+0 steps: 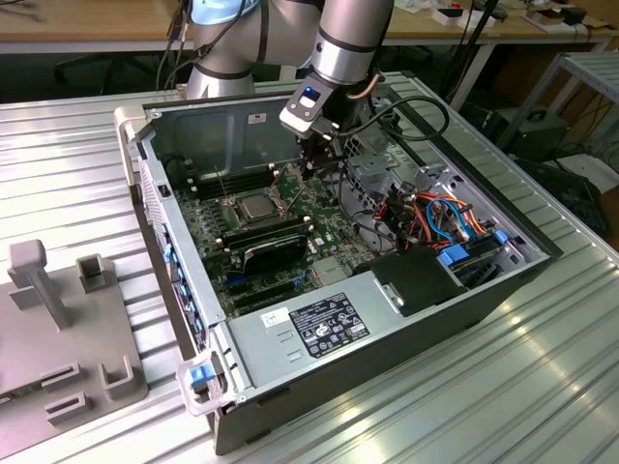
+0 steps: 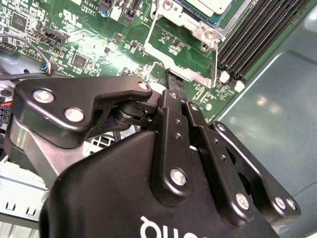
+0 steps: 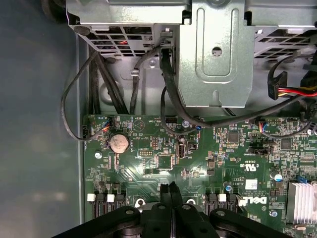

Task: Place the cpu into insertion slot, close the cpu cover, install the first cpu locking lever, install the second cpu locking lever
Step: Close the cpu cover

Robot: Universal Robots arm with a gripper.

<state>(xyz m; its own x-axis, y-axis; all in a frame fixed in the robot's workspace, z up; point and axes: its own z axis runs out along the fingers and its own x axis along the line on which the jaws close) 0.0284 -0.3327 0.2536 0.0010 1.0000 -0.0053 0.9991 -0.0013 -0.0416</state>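
**Ana:** Where is the small flat square chip with the silver-grey top, the cpu (image 1: 253, 206)?

**Ben:** It lies flat in the square black-framed insertion slot (image 2: 190, 22), a little way past the gripper's tips.

**Ana:** Is it hard to hold?

**Ben:** I think it is light and stiff, but easy to hurt. It is best held by its side edges.

**Ana:** And the thin silvery metal frame plate, the cpu cover (image 2: 193, 74)?

**Ben:** It looks swung open, between the slot and the tips. It seems thin, stiff and slippery, so I would push on its free edge.

**Ana:** What is the black gripper (image 2: 173, 82) doing?

**Ben:** Its two fingers are squeezed tight together, and I see nothing between them. The tips are right at the cover's edge. I cannot tell if they touch it.

**Ana:** What is around it?

**Ben:** The green circuit board (image 3: 163, 148) is below the gripper. The long black memory slots (image 2: 257, 34) are off to one side. The grey metal computer case (image 1: 208, 126) is all around.
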